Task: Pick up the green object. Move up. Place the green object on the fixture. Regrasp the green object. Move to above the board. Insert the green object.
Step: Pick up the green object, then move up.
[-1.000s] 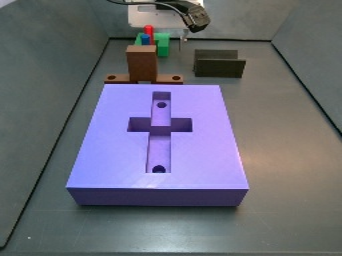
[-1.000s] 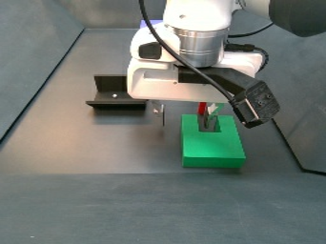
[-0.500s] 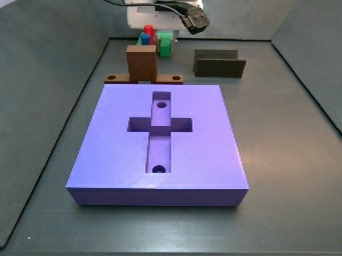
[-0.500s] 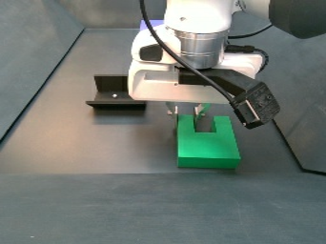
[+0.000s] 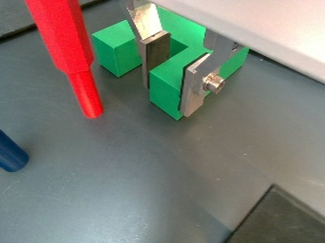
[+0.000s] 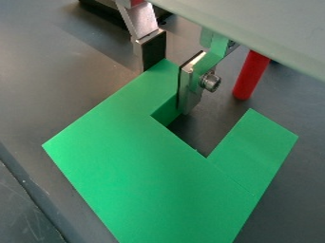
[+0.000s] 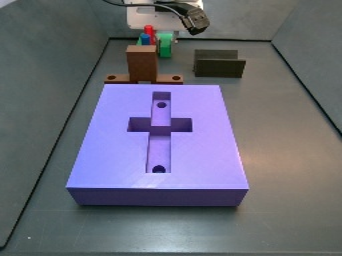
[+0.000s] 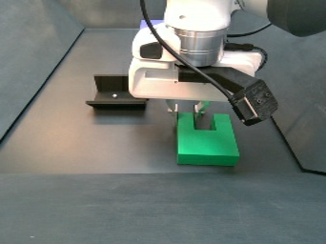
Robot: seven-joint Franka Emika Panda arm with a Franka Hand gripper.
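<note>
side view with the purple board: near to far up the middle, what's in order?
board → upright brown block → green object, with the gripper down at it by the back wall. The fixture sits off to the right, level with the brown block.

The green object (image 8: 208, 143), a chunky bright green U-shaped block, lies flat on the dark floor at the far end of the enclosure, with the claw (image 6: 173, 74) straddling one prong at its notch. The lavender board (image 7: 160, 140) lies flat nearer the front, its cross-shaped recess and two round holes facing up. The dark fixture (image 7: 218, 64) sits beyond it, well apart.
</note>
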